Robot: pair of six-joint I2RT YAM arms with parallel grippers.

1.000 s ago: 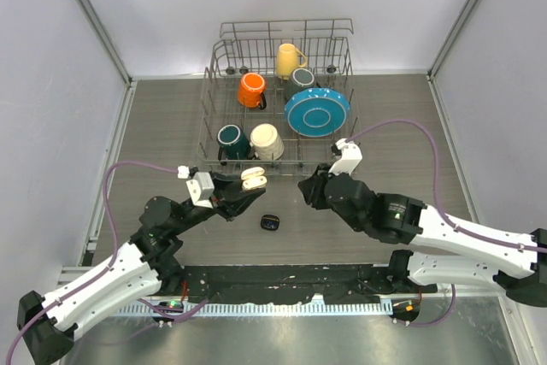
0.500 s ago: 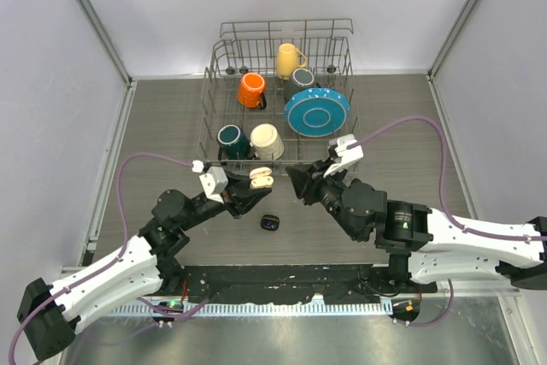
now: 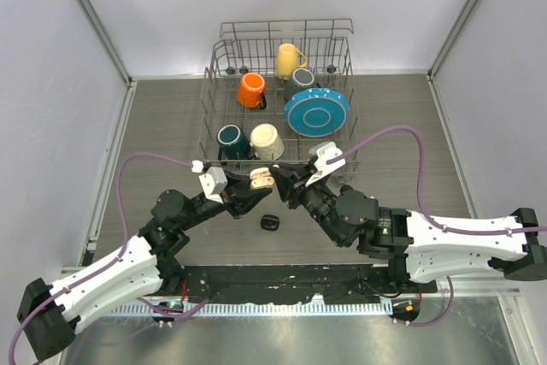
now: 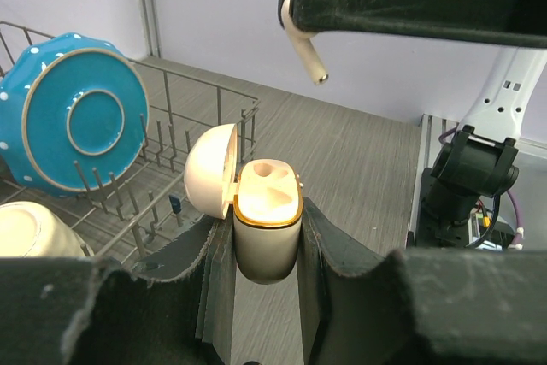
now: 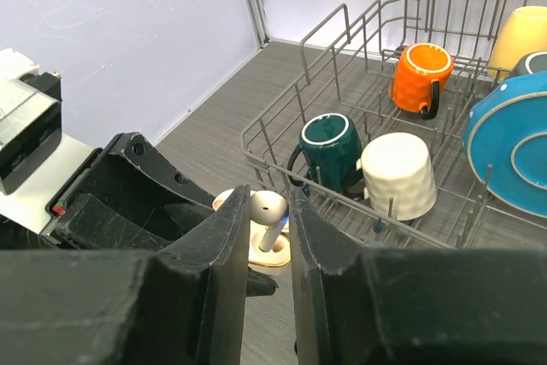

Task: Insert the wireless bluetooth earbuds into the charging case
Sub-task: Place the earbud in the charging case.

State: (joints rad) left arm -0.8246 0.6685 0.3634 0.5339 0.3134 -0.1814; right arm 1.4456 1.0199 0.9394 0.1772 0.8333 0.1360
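R arm has swung left over the counter (image 3: 162, 117) in the last sec. Right gripper (image 5: 268, 230) now sits just above the left gripper (image 4: 265, 254), which has barely moved in the last half sec. I read that as transport done and insert step starting.

Right gripper clenched on a white earbud (image 4: 305, 50), stem aimed down at the charging case (image 4: 267, 226), close but not in yet. Left gripper clamped on the case body, lid (image 4: 211, 169) flipped open.

Case: both sockets look empty (left wrist cam shows it best). Other buds not visible in any view.

Small black item (image 3: 270, 223) on counter under the grippers, can't tell what.

Dish rack (image 3: 214, 83): orange mug (image 3: 251, 89), yellow mug (image 3: 288, 60), teal mug (image 3: 231, 138), cream mug (image 3: 266, 140), grey mug (image 3: 302, 79), teal plate (image 3: 316, 111). Not task items, just staying clear
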